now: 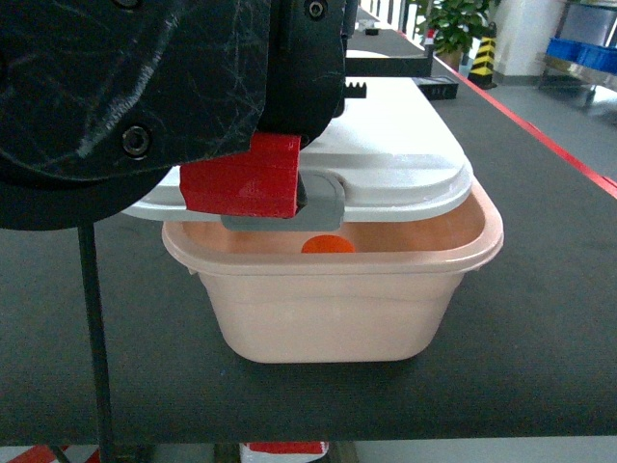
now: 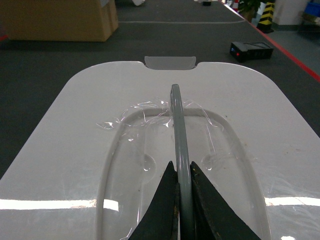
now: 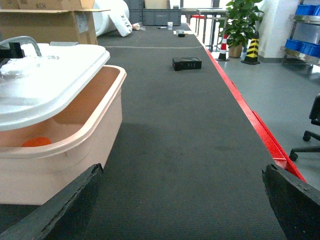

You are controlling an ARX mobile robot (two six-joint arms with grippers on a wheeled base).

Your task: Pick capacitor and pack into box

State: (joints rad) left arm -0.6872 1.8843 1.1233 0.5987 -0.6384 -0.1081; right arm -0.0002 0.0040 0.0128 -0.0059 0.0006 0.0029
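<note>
On my left wrist view the left gripper had its two dark fingers pinched tight on the clear-grey handle of the white lid, the handle's thin edge running away from the jaws toward the far grey latch. From the head view that arm filled the upper left, and the lid sat tilted across the pale pink box, resting toward its far side, so the near side stood open. A near grey latch hung just beside a red part of the arm. Through the gap I saw an orange round thing low inside the tub, below the lid and the clamped jaws; I could not tell whether it was the capacitor.

The right gripper stood wide apart and held nothing, its fingers at the bottom corners of the right wrist view, to the right of the box and apart from it, over the dark belt. Far along the belt lay a small black device; a brown carton stood far left.
</note>
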